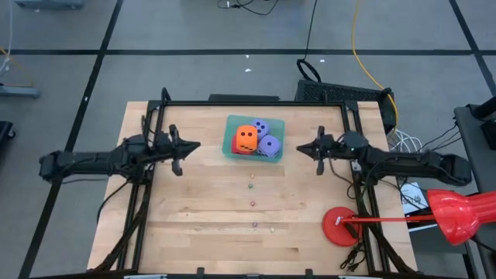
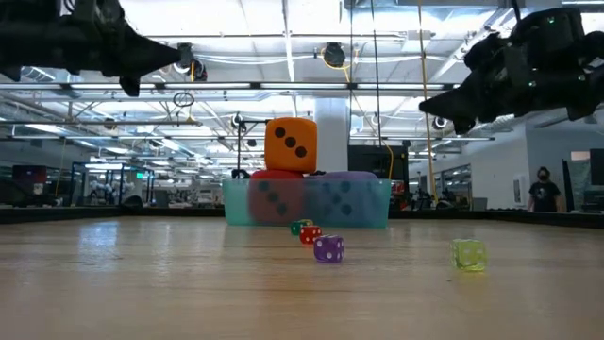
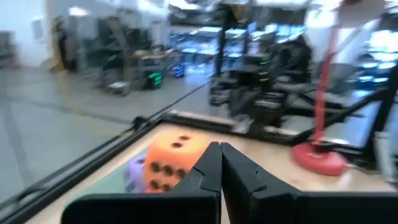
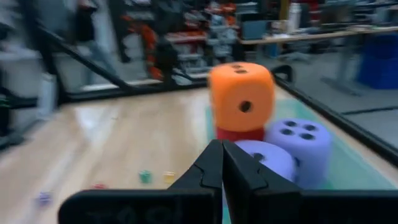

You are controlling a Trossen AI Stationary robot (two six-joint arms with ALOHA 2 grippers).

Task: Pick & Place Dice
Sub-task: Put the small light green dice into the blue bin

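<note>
Four soft dice sit in a clear teal tray [image 1: 231,124] at the table's far middle. The orange die [image 1: 246,139] rests on top of the red die [image 1: 238,148]; two purple-blue dice [image 1: 269,145] lie beside them in the tray. The orange die [image 4: 242,96] stands on the red one [image 4: 239,133] in the right wrist view too. My left gripper [image 1: 197,146] hovers left of the tray, shut, holding nothing. My right gripper [image 1: 299,149] hovers right of the tray, shut and empty. Both are raised above the table in the low view.
Several tiny coloured dice [image 1: 253,203] lie in a line down the table's middle, also seen in the low view as tiny dice [image 2: 328,248]. A red round disc [image 1: 342,225] with a red stick and cone stands at the near right. Bare wood lies left and near.
</note>
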